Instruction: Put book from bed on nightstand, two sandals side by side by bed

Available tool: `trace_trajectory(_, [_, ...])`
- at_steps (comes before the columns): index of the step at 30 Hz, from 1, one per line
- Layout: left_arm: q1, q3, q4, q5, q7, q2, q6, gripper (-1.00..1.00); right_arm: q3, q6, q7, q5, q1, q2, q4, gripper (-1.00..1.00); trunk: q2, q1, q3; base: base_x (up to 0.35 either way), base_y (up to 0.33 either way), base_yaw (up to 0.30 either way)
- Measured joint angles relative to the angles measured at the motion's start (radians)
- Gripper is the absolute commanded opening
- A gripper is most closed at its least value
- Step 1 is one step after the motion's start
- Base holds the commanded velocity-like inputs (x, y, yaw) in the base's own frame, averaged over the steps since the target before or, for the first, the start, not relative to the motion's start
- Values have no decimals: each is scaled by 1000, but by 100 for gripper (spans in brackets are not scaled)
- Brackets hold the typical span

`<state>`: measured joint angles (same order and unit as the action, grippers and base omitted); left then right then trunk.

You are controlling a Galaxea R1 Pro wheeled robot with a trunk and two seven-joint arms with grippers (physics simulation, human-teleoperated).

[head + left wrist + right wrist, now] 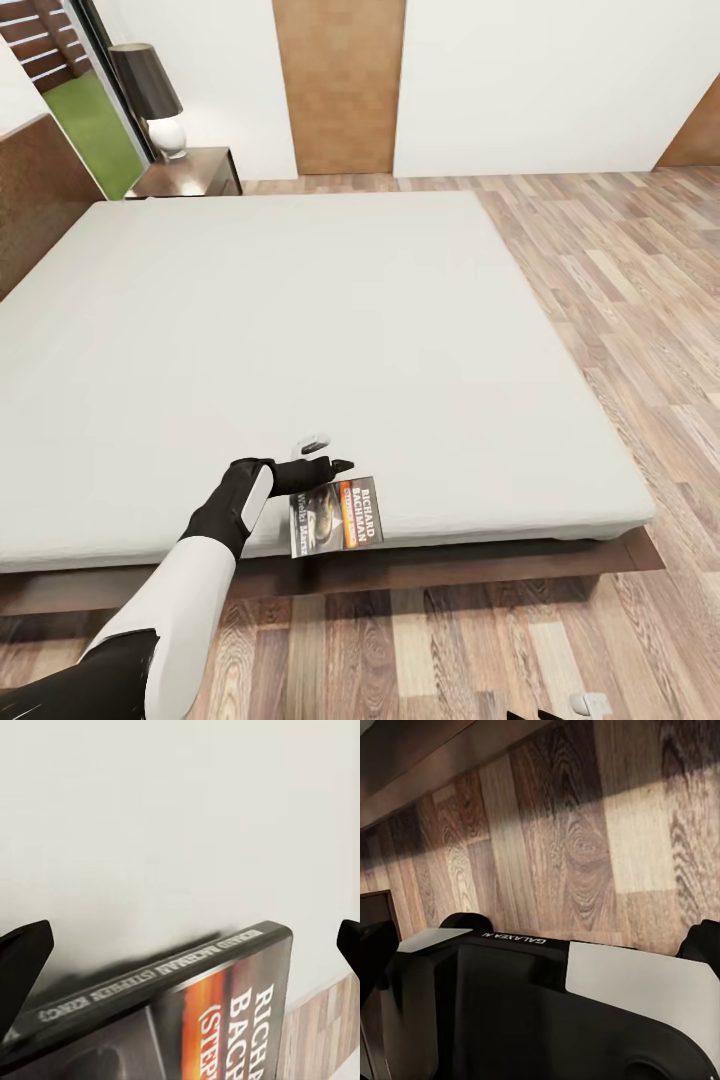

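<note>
Head view: the left hand (335, 468) reaches over the near edge of the bed (300, 330), just beside the book (337, 516). The book is tilted up on edge at the front edge of the pale mattress, spine up, with one corner jutting slightly past the edge above the dark wooden frame. Its orange band and white "RICHARD BACHMAN" lettering are legible. The black fingertips (341, 464) point toward the upper edge of the book; whether they touch it cannot be told from this angle.

Left wrist view: the left hand is spread open, one dark finger (22, 967) on each side of the picture, with the book's spine and cover (187, 1020) between them on the mattress. Neither finger touches the book.

At the far corner of the bed stands a nightstand (190, 172), carrying a lamp (155, 98) with a dark shade and white base. The wood-plank floor (620, 300) extends along the bed's right side and in front of it.

Right wrist view: the camera looks over part of the robot's own black and white body (547, 1012) toward the plank floor (585, 832). Whether the right hand is open or closed cannot be told.
</note>
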<state>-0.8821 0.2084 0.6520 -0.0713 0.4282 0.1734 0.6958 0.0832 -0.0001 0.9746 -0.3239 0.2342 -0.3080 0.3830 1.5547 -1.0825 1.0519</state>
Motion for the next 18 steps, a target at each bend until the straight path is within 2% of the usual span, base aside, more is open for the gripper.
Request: trace_trajectory(18, [0,0,0,0,0,0,0,100,0,0,0,0,0,1,0,100,0,0,0,0,0,0])
